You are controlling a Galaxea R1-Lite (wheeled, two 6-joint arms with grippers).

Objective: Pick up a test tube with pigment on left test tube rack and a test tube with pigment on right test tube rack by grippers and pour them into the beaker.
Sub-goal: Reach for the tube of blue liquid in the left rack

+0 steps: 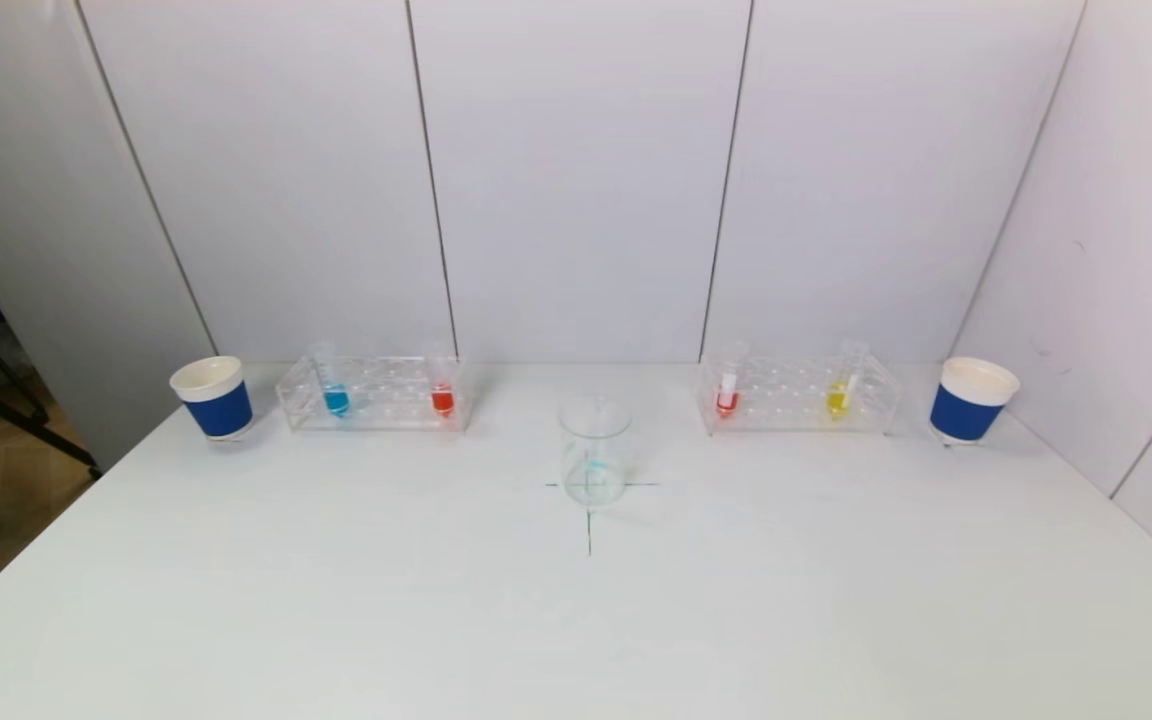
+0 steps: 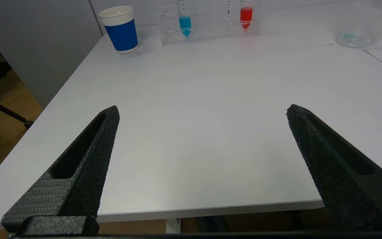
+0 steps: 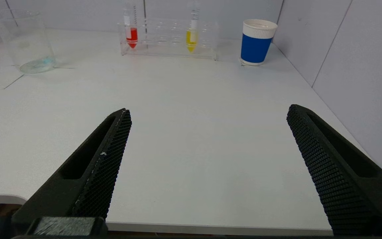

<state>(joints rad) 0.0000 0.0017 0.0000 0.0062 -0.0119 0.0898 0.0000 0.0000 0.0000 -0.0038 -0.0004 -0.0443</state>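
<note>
Only the wrist views show the left end effector (image 2: 202, 111) and right end effector (image 3: 209, 111), both released. The beaker (image 1: 595, 450) holds a blue trace.

2 blue paper cups (image 1: 213, 397) (image 1: 972, 400) upright at far ends of white table (image 1: 336, 600).

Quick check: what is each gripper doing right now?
Left gripper: open, holding nothing, at the near table edge.
Right gripper: open, holding nothing, at the near table edge.
</note>
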